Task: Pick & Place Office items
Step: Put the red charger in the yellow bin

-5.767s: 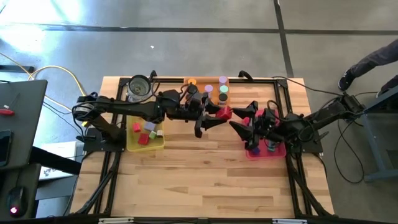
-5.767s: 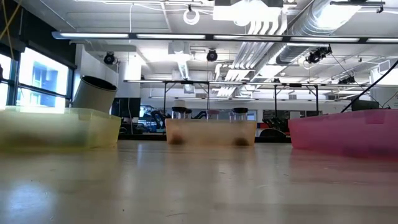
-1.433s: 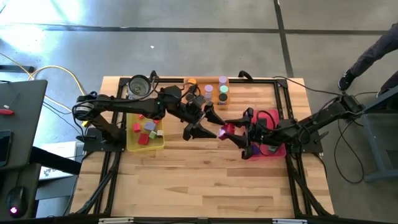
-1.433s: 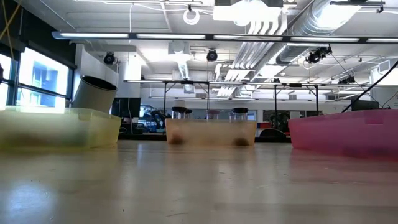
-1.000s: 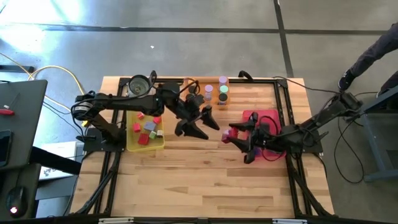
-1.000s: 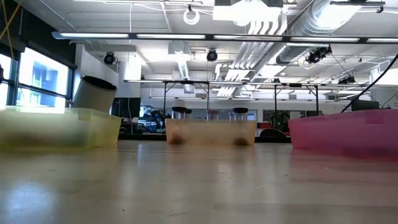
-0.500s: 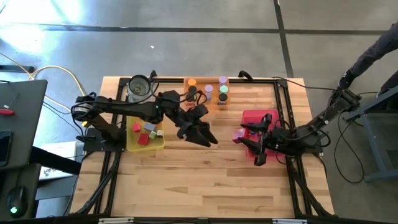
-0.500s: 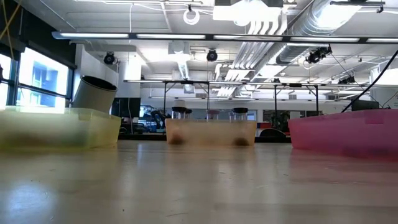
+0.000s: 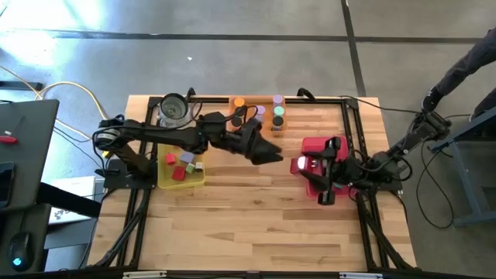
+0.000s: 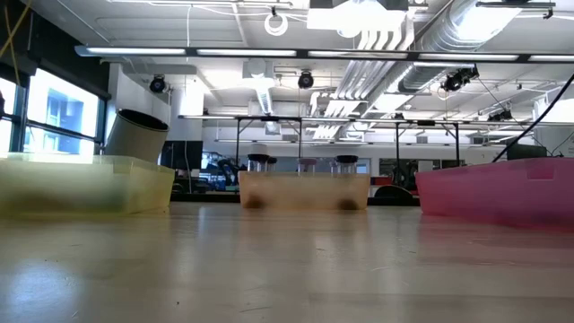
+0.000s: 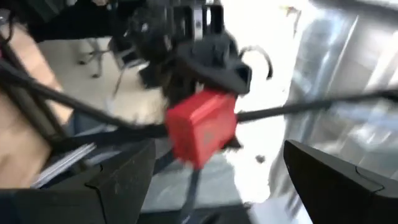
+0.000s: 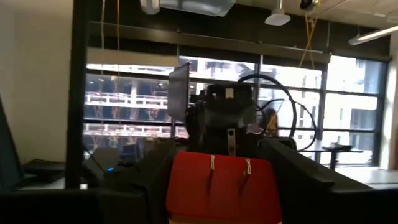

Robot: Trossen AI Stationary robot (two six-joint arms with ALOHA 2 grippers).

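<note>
1. Wooden table (image 9: 256,209), pink tray (image 9: 313,145) under my right arm.
2. My right gripper (image 9: 304,165) clamps the red block (image 9: 301,163) — high above the tray's left edge.
3. Hold it out to the left gripper, then release once that has closed on it; left gripper (image 9: 271,153) is moving, open, to take it.

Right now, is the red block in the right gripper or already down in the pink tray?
In the right gripper: the right wrist view shows the red block clamped between its fingers, and the high view shows it above the pink tray, not yet released.
</note>
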